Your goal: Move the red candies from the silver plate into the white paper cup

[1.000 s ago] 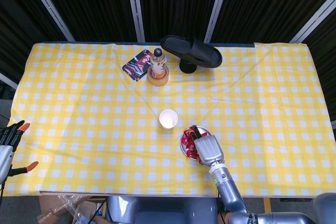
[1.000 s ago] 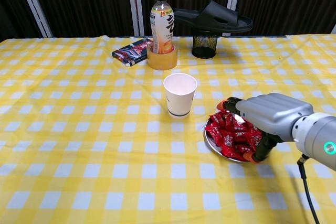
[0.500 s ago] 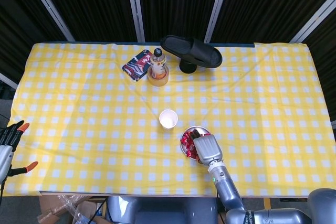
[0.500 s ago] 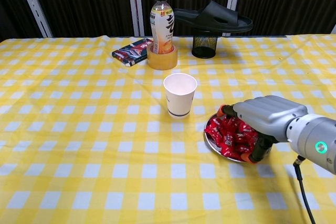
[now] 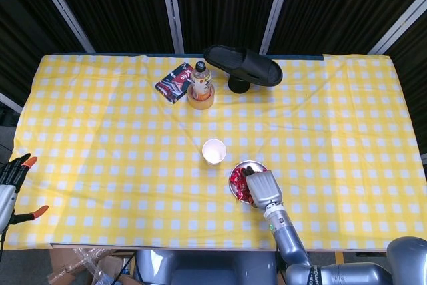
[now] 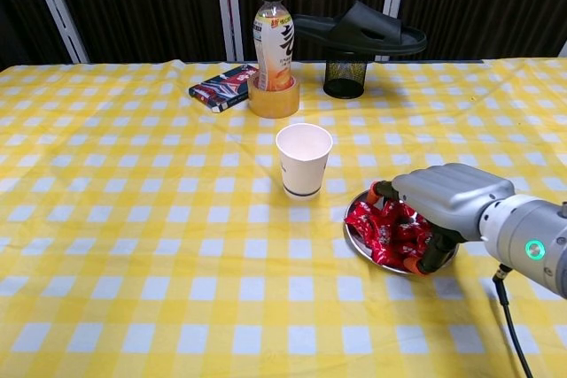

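Fingers (image 6: 383, 190) of the right hand (image 6: 447, 196) curled down over the heap of red candies (image 6: 383, 226) on the silver plate (image 6: 354, 241), lower right of centre in the chest view; cannot tell whether any candy is actually pinched, though the orange thumb and index tips show at the plate's edges. Probably light, crinkly-wrapped and slippery, prone to sliding off the pile, so best pinched singly across the middle of a wrapper at the near edge of the heap rather than scooped. Just beyond and to the left, apart from the plate, upright on the checked surface (image 6: 133, 219): the white paper cup (image 6: 304, 159), thin-walled, likely to tip if knocked; left hand (image 5: 10, 181) open at the lower left edge of the head view.
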